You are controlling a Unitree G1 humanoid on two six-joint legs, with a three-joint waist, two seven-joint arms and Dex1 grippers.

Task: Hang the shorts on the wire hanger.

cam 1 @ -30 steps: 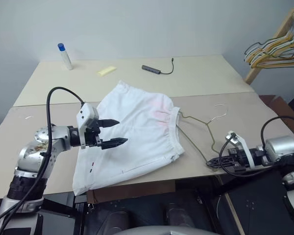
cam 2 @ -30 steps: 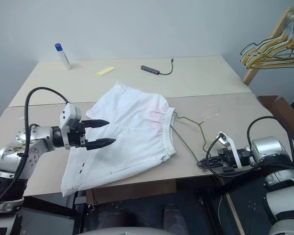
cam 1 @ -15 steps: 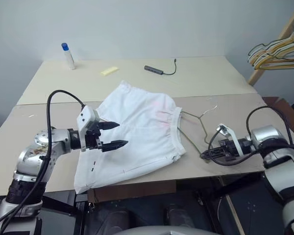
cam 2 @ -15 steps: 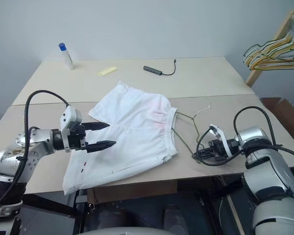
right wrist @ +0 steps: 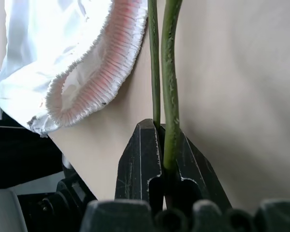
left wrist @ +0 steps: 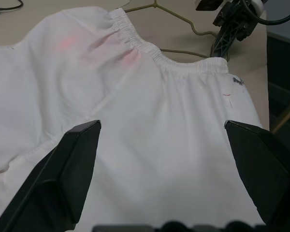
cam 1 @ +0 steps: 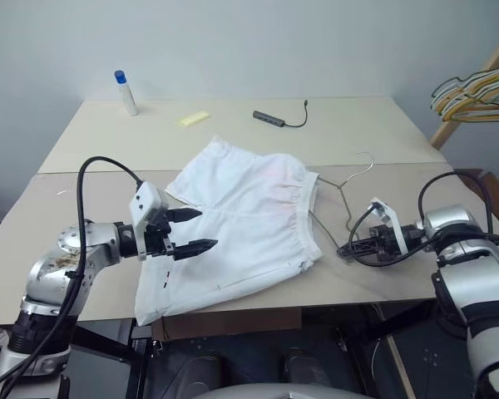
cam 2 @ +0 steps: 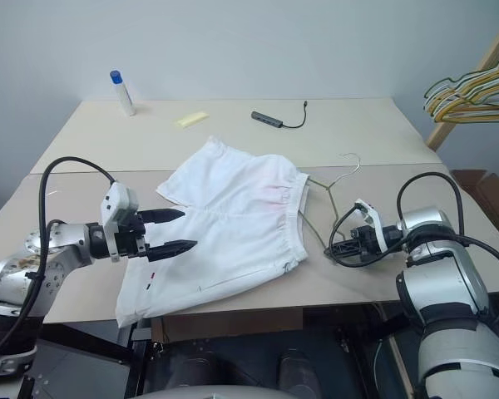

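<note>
White shorts [cam 1: 241, 224] lie flat; right hand [cam 2: 339, 243], pinching the hanger [cam 2: 323, 199], should slide it into the waistband while left hand [cam 1: 191, 230] waits wide.

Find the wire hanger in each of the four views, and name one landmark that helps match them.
Left eye view: wire hanger lies on the table, right of the shorts.
Right eye view: same spot, hook toward the table's far side.
Left wrist view: wire just beyond the waistband.
Right wrist view: two strands clamped in the right gripper.
Shared landmark: the gathered waistband.
</note>
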